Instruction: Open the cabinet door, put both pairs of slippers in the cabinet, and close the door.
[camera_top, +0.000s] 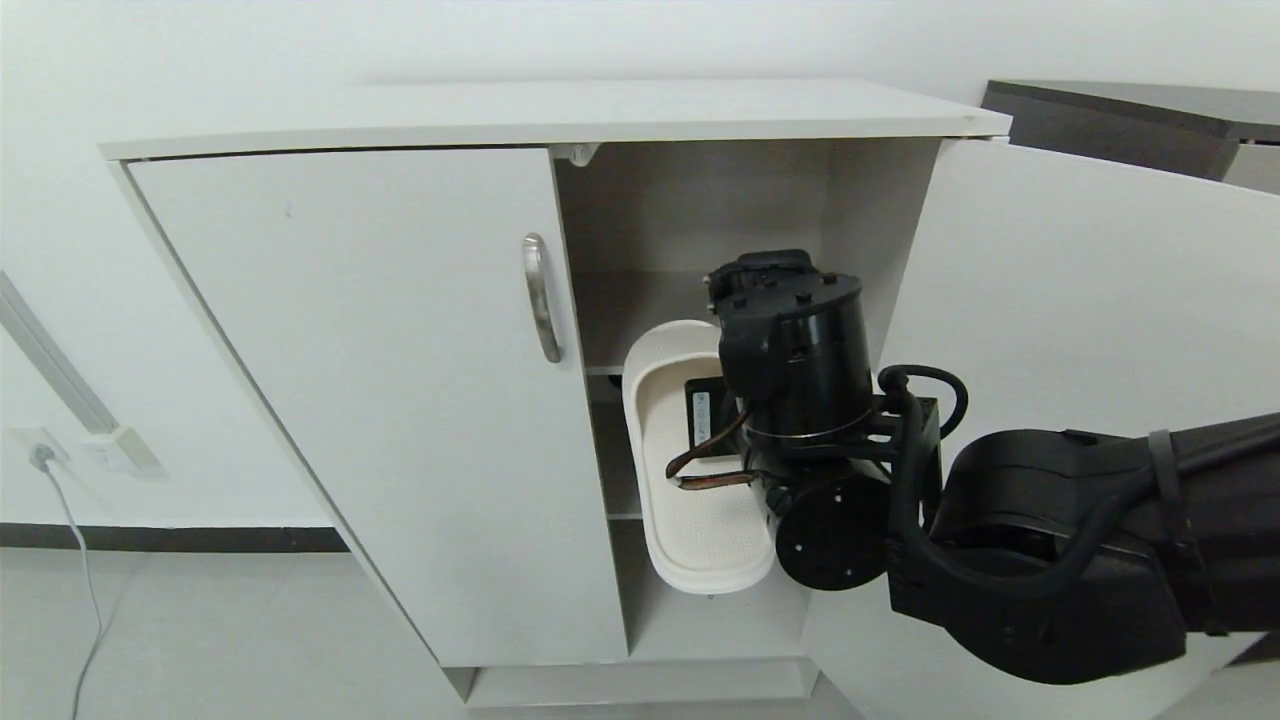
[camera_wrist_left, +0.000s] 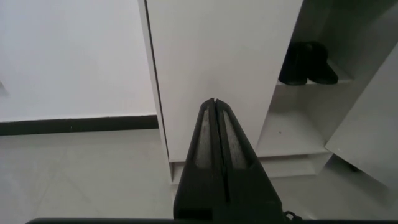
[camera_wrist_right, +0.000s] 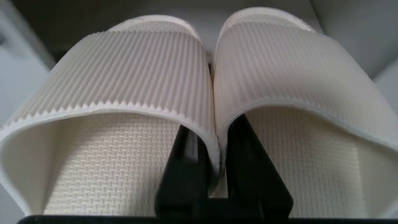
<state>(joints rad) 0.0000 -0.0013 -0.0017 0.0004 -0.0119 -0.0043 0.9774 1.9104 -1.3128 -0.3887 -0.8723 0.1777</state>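
Two white slippers are clamped in the right gripper at the open cabinet; the left gripper has its fingers together.

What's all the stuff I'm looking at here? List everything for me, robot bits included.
cabinet: one, white, against the wall; left door shut, right door swung open
door handle: one, silver metal, on the shut left door
cream slippers: one pair, off-white, held side by side at the cabinet opening
black slippers: one pair, black, on a shelf inside the cabinet
wall socket: one, white, low on the wall left of the cabinet, cable plugged in
right end effector: one, black, shut on the cream slippers
left end effector: one, black, shut and empty, low before the shut door
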